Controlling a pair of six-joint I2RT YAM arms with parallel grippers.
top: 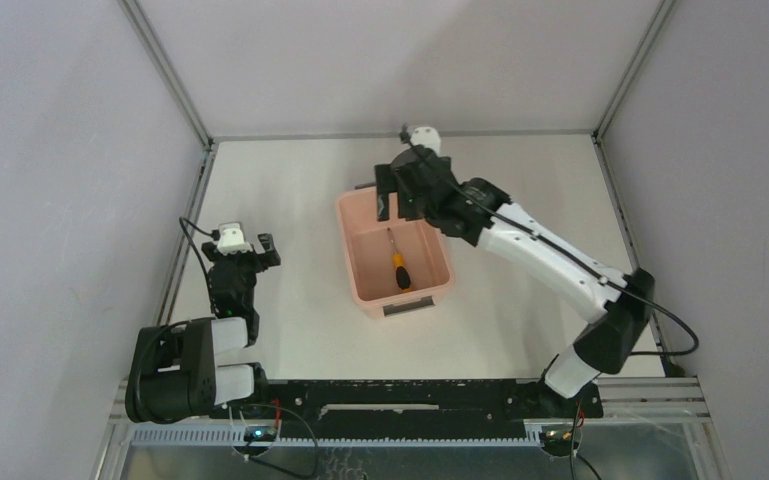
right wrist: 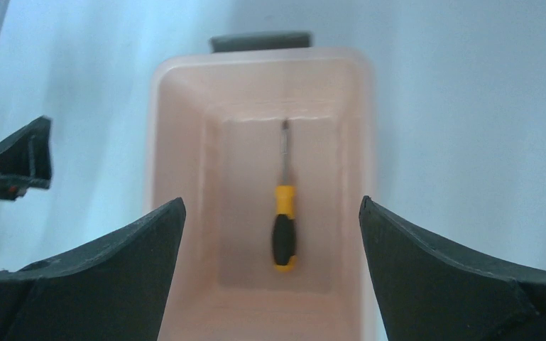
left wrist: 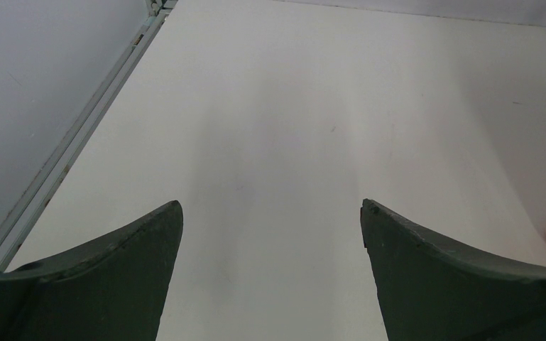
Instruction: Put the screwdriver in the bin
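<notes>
White table (top: 290, 200): black-and-yellow screwdriver (top: 398, 262) lies in pink bin (top: 360, 290); right pincer (right wrist: 271, 204) gapes empty.

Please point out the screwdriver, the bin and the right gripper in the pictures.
screwdriver (right wrist: 284, 238): right wrist view, black part of its handle.
bin (top: 352, 250): top view, its left wall.
right gripper (right wrist: 271, 202): right wrist view, midway between its open fingers.

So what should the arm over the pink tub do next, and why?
Probably lift the right gripper straight up and away. Its jaws stand open, and the small screwdriver with the black and yellow handle lies loose on the floor of the salmon-pink plastic tub, so nothing seems left to place.
</notes>
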